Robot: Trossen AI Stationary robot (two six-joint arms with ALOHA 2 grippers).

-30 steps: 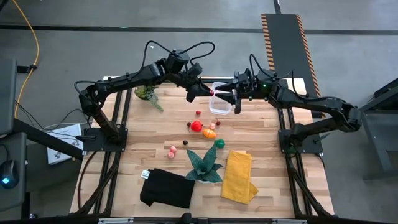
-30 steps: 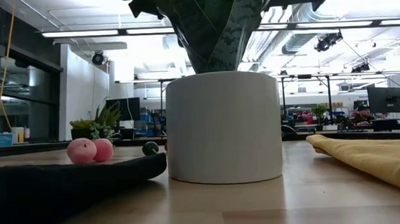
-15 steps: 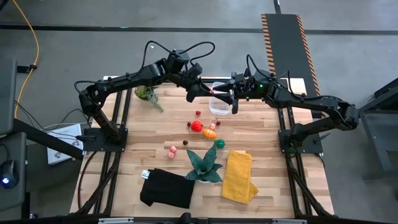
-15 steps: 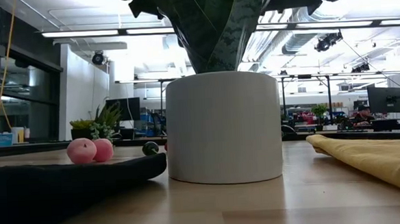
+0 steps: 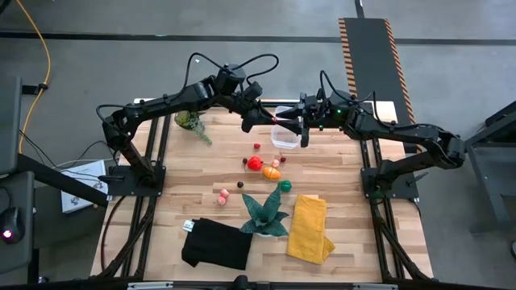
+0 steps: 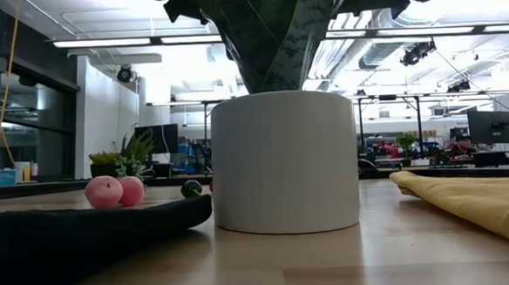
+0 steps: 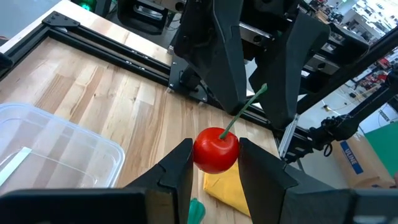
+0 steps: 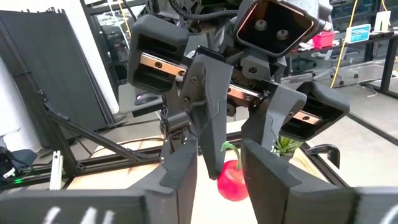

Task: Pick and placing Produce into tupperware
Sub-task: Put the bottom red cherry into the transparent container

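Cherry (image 7: 216, 150) between both tools, above tupperware (image 5: 285, 127).

tupperware (image 7: 56, 152) cut off, produce (image 5: 258, 147) tiny

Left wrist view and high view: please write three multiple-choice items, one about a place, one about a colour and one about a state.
1. Where is the cherry?
A. Inside the clear tub
B. In the air, between the two grippers
C. On the black cloth

2. What colour is the folded cloth beside the teal plant?
A. Yellow
B. White
C. Blue

3. What is the state of the left gripper?
A. Open and empty
B. Shut on the folded cloth
C. Shut on the cherry

Answers:
1. B: the cherry hangs above the table, with the right gripper facing it.
2. A: the cloth by the teal plant is yellow.
3. C: the left gripper clamps the cherry on both sides.
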